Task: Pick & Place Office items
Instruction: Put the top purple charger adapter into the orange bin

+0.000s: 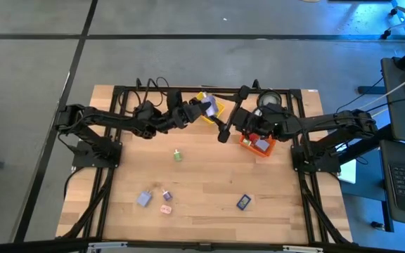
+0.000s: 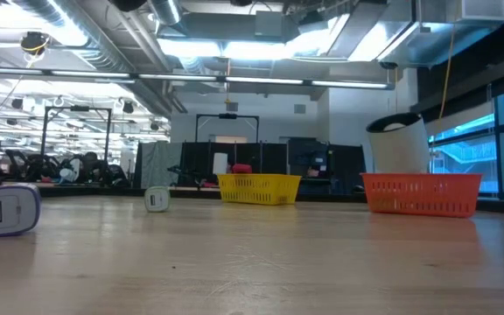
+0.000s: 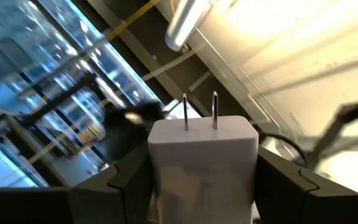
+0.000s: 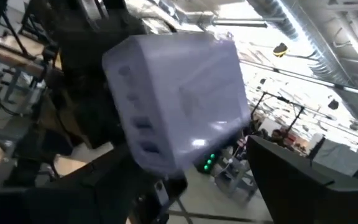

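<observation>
You have two bins (image 1: 208,109) at the back of the table (image 1: 209,176), side by side. Five small office items (image 1: 177,155) lie apart in front of them, nearer the front edge.

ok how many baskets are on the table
2: a yellow basket at the far side near the middle, and an orange basket just to its right, slightly nearer. No other basket shows, and none seems hidden.

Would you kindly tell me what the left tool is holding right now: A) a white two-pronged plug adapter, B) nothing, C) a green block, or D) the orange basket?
A: the left wrist view shows the white two-pronged plug adapter clamped between the left tool fingers.
</observation>
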### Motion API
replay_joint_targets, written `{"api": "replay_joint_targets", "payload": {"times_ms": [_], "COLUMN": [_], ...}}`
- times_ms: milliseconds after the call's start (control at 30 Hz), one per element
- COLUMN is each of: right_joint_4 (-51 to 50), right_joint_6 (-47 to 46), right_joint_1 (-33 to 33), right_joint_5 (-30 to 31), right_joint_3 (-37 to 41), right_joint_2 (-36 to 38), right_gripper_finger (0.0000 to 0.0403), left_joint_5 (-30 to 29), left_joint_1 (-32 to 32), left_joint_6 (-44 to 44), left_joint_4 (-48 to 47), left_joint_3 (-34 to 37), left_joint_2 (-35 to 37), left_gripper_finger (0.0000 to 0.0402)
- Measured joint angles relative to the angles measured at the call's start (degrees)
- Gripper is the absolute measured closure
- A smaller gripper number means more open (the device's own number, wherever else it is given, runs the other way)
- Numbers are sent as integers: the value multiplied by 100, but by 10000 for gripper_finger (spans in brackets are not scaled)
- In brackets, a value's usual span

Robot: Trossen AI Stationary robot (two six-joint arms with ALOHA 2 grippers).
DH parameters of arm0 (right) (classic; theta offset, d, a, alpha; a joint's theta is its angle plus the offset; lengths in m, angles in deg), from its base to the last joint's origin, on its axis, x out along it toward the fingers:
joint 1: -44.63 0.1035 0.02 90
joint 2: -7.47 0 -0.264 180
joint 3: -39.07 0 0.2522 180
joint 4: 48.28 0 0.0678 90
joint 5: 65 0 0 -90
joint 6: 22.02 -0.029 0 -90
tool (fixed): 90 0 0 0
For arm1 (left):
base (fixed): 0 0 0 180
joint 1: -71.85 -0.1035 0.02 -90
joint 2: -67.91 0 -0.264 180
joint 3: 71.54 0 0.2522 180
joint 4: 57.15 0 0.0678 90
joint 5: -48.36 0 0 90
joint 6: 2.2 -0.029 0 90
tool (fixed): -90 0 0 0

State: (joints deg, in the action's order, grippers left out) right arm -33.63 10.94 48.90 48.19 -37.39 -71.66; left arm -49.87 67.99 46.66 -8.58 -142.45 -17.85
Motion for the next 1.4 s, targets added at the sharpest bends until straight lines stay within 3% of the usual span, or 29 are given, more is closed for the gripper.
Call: {"api": "replay_joint_targets", "payload": {"times_ms": [400,667,867,1067,1400], "right_joint_4": [124,146,157,147,113], "right_joint_6": [98,455,590,477,-71], "right_joint_1": [4,91,178,181,181], "right_joint_5": [43,872,900,896,919], "right_joint_3": [6,6,6,6,6], "right_joint_2": [-3,2,2,2,19], "right_gripper_finger": [113,113,124,163,270], "left_joint_5": [-65,-291,-384,-470,-655], "left_joint_1": [-66,-92,-85,-85,-87], "left_joint_6": [-9,-11,14,142,154], "left_joint_4": [-42,-115,-122,-125,-79], "left_joint_3": [-4,-4,-4,-8,-12], "left_joint_2": [0,0,0,0,12], "left_gripper_finger": [187,175,178,180,180]}}
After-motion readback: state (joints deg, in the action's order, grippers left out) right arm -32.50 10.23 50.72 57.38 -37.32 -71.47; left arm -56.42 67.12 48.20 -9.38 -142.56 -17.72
